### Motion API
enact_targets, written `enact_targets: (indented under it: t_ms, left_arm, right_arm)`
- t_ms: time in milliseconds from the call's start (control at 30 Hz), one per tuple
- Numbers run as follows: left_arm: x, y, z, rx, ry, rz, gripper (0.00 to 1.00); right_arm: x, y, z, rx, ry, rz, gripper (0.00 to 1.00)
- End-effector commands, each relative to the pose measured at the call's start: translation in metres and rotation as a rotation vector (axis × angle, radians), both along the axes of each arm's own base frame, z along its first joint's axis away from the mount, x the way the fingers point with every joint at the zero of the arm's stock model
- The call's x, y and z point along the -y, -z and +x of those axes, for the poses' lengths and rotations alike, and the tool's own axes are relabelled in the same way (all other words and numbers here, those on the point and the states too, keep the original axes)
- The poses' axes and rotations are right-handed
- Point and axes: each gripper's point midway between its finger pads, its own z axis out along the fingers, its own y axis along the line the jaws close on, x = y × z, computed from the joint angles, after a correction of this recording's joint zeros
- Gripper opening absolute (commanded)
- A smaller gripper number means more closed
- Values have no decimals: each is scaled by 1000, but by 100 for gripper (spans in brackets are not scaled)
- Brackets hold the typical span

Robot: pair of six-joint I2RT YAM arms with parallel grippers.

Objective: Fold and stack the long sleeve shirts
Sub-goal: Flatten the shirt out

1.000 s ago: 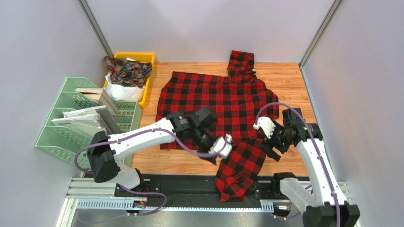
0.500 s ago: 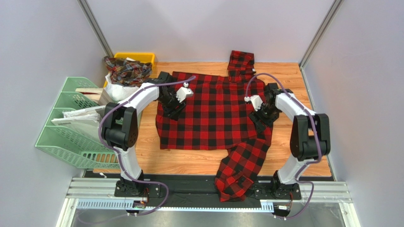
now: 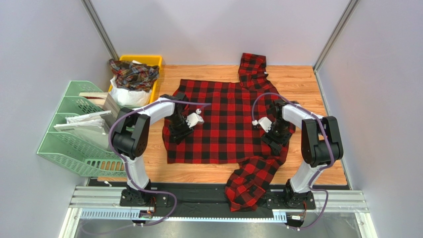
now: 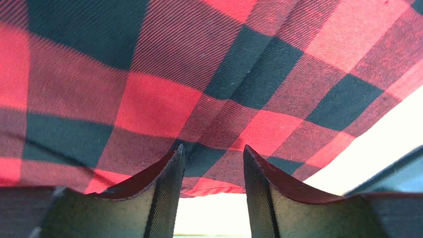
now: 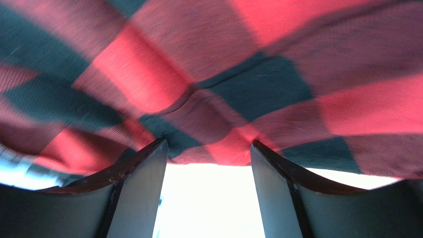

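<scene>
A red-and-black buffalo check long sleeve shirt (image 3: 223, 121) lies spread flat on the wooden table (image 3: 298, 84). One sleeve hangs over the front edge (image 3: 248, 186). The other is bunched at the back (image 3: 252, 67). My left gripper (image 3: 177, 131) is at the shirt's left edge and my right gripper (image 3: 274, 138) is at its right edge. In the left wrist view the jaws (image 4: 212, 148) stand apart with the cloth (image 4: 198, 74) against their tips. In the right wrist view the jaws (image 5: 208, 141) also stand apart with the cloth's edge (image 5: 223, 59) across their tips.
A yellow bin (image 3: 149, 60) at the back left holds a darker plaid shirt (image 3: 133, 73), with a white bag (image 3: 126, 96) beside it. A green file rack (image 3: 74, 131) stands at the left. Grey walls close in both sides. A metal rail (image 3: 198, 203) runs along the front.
Both grippers have moved down to the shirt at its side edges. The shirt has shifted slightly nearer, and its hanging sleeve has bunched more.
</scene>
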Motion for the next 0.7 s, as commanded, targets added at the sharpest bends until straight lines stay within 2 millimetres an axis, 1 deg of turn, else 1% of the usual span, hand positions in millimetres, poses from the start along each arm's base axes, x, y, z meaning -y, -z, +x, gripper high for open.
enact_targets:
  t_ms: [0,33,67,100,133,167,200,233,267,300,333,367,400,433,467,500,533,567,600,633,667]
  left_arm:
    - [-11,-4,-46,-106,93,63,52]
    - [-8,-10,-48,-112,84,43,52]
    - [-4,-22,-35,-70,63,4,52]
    - [0,-31,-29,-54,47,-25,54]
    - [5,-38,-18,-29,27,-56,55]
    - [11,-50,2,23,-1,-78,56]
    - [14,-55,12,47,-8,-91,57]
    - [19,-57,28,70,-15,-92,57]
    - [21,-55,35,70,-23,-87,58]
    - [21,-53,40,64,-26,-78,58]
    - [19,-49,45,63,-33,-57,58]
    - [19,-40,53,46,-47,-48,58]
    - [18,-35,56,37,-65,-46,58]
    - [15,-30,57,29,-70,-34,58]
    - [12,-20,55,5,-74,-16,57]
    - [11,-15,55,3,-72,-9,57]
    - [10,-11,53,-6,-69,1,56]
    - [7,-4,46,-31,-71,11,56]
    - [5,-3,42,-46,-71,16,56]
    - [4,-3,40,-45,-69,20,55]
    - [2,-3,35,-53,-66,25,54]
  right_arm:
    - [-18,-30,-50,-183,-64,129,68]
    - [-22,-42,-35,-132,-44,156,68]
    - [-26,-50,-27,-106,-34,184,69]
    - [-32,-56,-18,-76,-10,225,70]
    - [-32,-59,-4,-47,21,230,70]
    - [-35,-66,15,4,53,232,70]
    - [-36,-65,30,44,66,231,70]
    - [-36,-57,41,49,89,220,70]
    - [-37,-58,57,87,123,214,70]
    - [-37,-53,71,111,136,203,69]
    - [-36,-41,76,85,151,189,68]
    - [-35,-36,82,79,164,172,68]
    - [-33,-35,88,82,178,161,67]
    - [-32,-30,90,75,181,148,66]
    - [-28,-19,89,49,183,117,66]
    - [-26,-13,87,37,187,103,65]
    - [-23,-8,83,20,186,89,64]
    - [-20,-4,79,8,180,69,64]
    - [-17,3,68,-21,174,56,63]
    - [-15,5,62,-31,159,46,62]
    - [-12,7,55,-48,152,37,62]
